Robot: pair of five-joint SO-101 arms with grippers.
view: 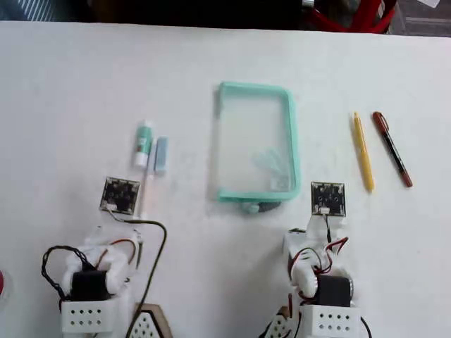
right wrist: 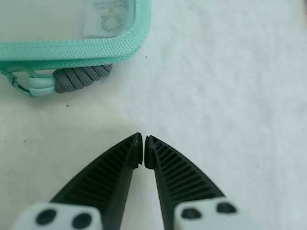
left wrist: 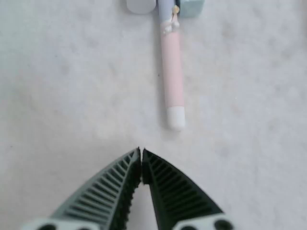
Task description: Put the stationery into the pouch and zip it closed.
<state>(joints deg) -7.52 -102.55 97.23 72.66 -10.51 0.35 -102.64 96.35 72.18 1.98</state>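
A clear pouch with mint trim (view: 292, 134) lies flat mid-table, its grey cord zipper pull (view: 252, 207) at the near edge. A yellow pen (view: 363, 151) and a dark red marker (view: 392, 148) lie right of it. To its left are a white-and-green tube (view: 143, 143), a pale blue eraser (view: 161, 155) and a pink pen (view: 146, 189). My left gripper (left wrist: 141, 152) is shut and holds nothing, just short of the pink pen's white tip (left wrist: 176, 117). My right gripper (right wrist: 144, 140) is also shut with nothing in it, near the pouch corner (right wrist: 96, 50) and its cord pull (right wrist: 79, 79).
Both arm bases stand at the near edge, the left arm (view: 120, 196) and the right arm (view: 328, 199) pointing away from it. A black cable (view: 156, 253) loops beside the left base. Red objects (view: 352, 17) sit beyond the far table edge.
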